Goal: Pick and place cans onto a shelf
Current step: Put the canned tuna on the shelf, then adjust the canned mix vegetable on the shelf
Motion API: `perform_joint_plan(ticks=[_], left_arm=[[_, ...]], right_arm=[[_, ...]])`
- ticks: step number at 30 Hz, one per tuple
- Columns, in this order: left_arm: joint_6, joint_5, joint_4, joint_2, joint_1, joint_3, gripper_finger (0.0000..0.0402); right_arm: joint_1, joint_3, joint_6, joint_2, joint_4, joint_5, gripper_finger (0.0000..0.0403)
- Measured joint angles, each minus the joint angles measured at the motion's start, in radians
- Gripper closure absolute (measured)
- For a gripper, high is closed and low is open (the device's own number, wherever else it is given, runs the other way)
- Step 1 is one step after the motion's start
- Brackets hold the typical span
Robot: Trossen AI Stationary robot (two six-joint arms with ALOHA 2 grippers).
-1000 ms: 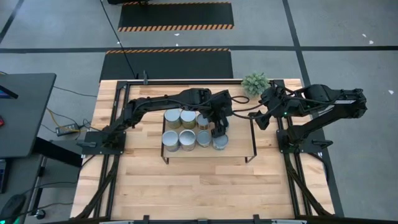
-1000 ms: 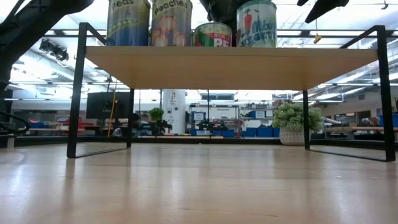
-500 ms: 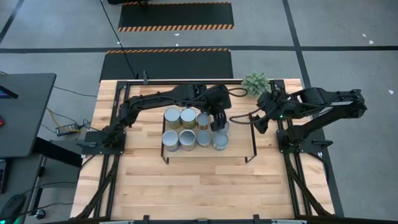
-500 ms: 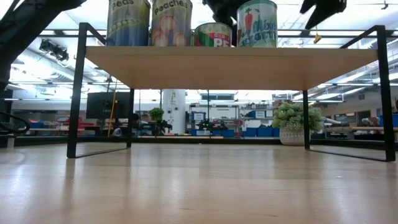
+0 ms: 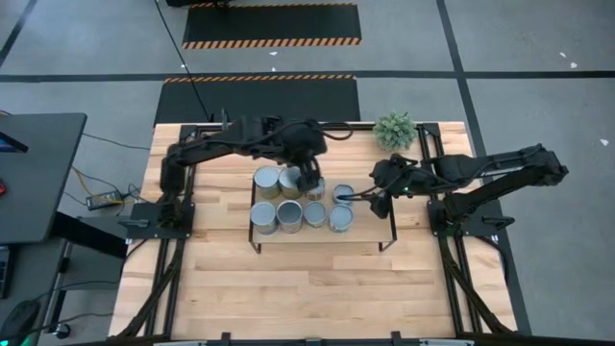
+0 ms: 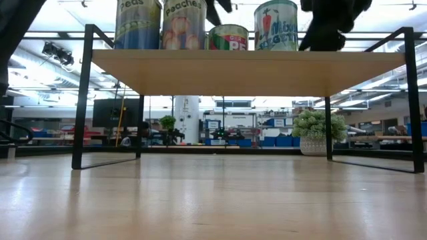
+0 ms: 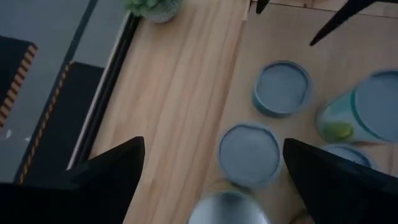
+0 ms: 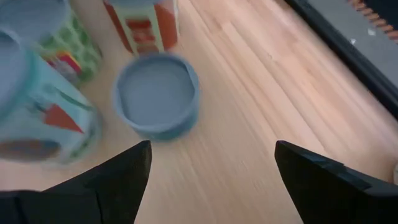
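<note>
1. In the centre of the high view you see the shelf (image 5: 365, 235) holding the cans (image 5: 288, 213) in two rows on its left half. The left gripper (image 5: 309, 181) hovers over the back row. The right gripper (image 5: 361, 198) reaches in from the right, just beside the rightmost back can (image 5: 343, 193). From here you cannot tell how either pair of fingers stands.

2. Along the top of the low view, four labelled cans stand on the shelf board (image 6: 247, 70), with dark arm parts above them at centre and upper right. A small potted plant (image 6: 319, 132) sits at right, behind the shelf.

3. In the left wrist view your left gripper's fingers (image 7: 112, 171) are spread wide at the lower corners, holding nothing. Blue-grey can tops (image 7: 249, 153) lie between them at centre and right.

4. In the right wrist view the right gripper's fingers (image 8: 121, 174) also stand well apart and empty. A short blue-grey-topped can (image 8: 157, 93) sits at upper centre, with taller labelled cans at upper left.
</note>
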Motion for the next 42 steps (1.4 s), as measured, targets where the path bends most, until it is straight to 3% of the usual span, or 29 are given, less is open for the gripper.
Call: perform_joint_plan(ticks=[10, 19, 27, 32, 42], left_arm=[[-0.059, -0.024, -0.049, -0.106, -0.014, -0.001, 0.0015], [-0.092, -0.034, -0.069, -0.142, -0.026, 0.0, 0.0015], [-0.103, -0.035, -0.133, -0.142, -0.042, 0.0, 0.0015], [-0.095, -0.034, -0.139, -0.142, -0.056, 0.0, 0.0015], [-0.094, -0.04, -0.176, -0.142, -0.06, 0.0, 0.0015]], right_arm=[[-0.029, -0.103, -0.086, 0.017, 0.119, -0.02, 0.0055], [-0.06, -0.109, -0.147, 0.108, 0.27, -0.067, 0.0055], [-0.037, 0.041, -0.116, 0.108, 0.022, -0.123, 0.0055], [0.035, 0.089, -0.128, 0.109, -0.014, -0.222, 0.0055], [0.156, 0.083, -0.093, 0.201, 0.082, -0.125, 0.0055]])
